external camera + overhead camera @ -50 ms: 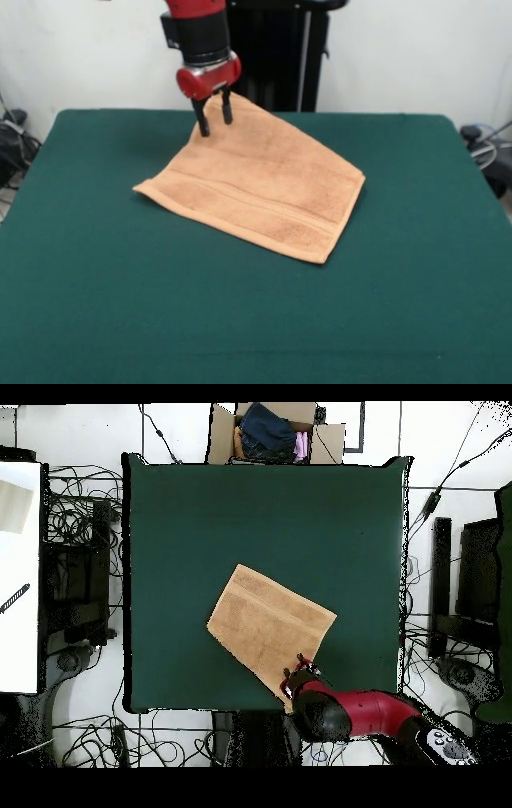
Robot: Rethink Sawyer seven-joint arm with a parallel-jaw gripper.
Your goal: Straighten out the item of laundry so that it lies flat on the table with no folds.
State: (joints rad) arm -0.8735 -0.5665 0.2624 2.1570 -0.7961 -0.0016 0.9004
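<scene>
The item of laundry (264,188), a light orange-tan towel with a woven band near its front hem, lies spread at an angle on the dark green table (96,304). Its far corner rises to a point right by my gripper (216,126). The two black fingers stand apart, and towel shows between them; the gripper is open over that corner's left edge. From overhead the towel (268,626) is a tilted four-sided patch, with the gripper (299,669) over the corner closest to the table's (180,514) bottom edge.
A cardboard box (272,432) holding dark and pink clothes sits just beyond the table's top edge in the overhead view. Cables lie on the floor around the table. A black stand (276,56) rises behind the far edge.
</scene>
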